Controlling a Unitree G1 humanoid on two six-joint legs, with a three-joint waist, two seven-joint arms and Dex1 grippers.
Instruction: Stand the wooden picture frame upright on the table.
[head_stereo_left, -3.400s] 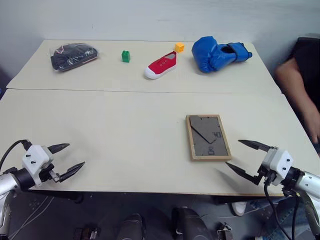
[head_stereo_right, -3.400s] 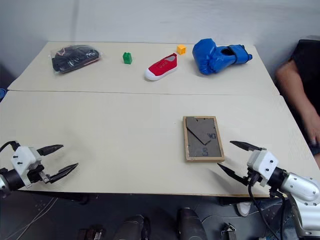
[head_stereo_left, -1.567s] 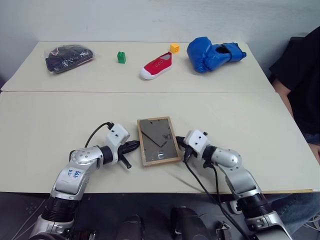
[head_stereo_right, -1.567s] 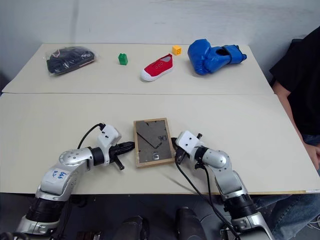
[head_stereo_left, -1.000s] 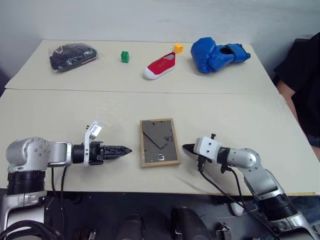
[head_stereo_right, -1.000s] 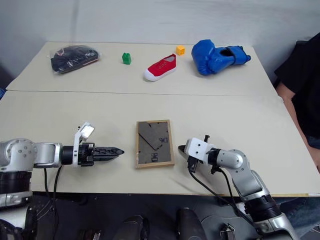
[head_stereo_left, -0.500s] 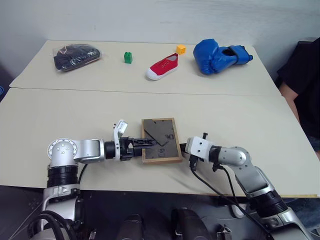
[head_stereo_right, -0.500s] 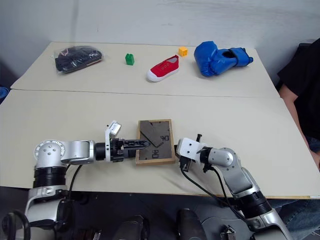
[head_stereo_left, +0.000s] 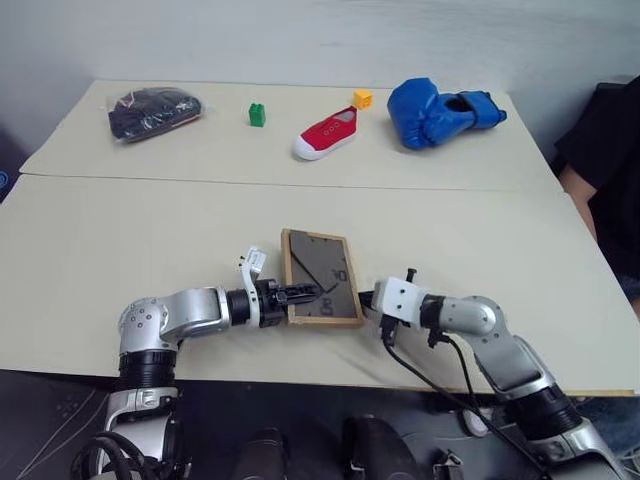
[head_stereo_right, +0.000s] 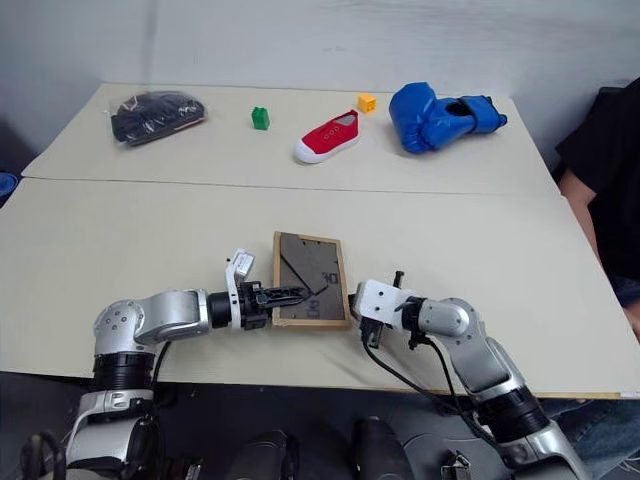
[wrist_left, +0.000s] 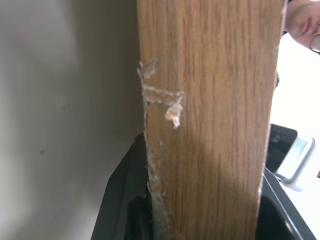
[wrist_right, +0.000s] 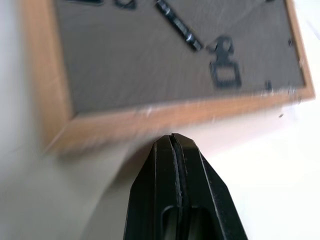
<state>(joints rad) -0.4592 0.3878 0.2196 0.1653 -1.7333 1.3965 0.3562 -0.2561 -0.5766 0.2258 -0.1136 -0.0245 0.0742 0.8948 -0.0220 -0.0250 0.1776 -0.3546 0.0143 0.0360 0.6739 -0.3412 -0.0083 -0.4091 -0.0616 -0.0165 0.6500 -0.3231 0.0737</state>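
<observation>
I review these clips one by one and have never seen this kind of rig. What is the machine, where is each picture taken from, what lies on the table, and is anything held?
It is a two-armed humanoid robot. The two wide pictures come from cameras in its head, looking down over its arms; the two close-ups come from cameras on its wrists. The left gripper is closed on the left edge of the wooden picture frame, which lies back side up on the table, that edge seemingly raised a little. The right gripper is shut, its tip against the frame's right edge. At the far side lie a dark bag, a green block, a red shoe, a yellow block and a blue boxing glove. A person sits at the right.
</observation>
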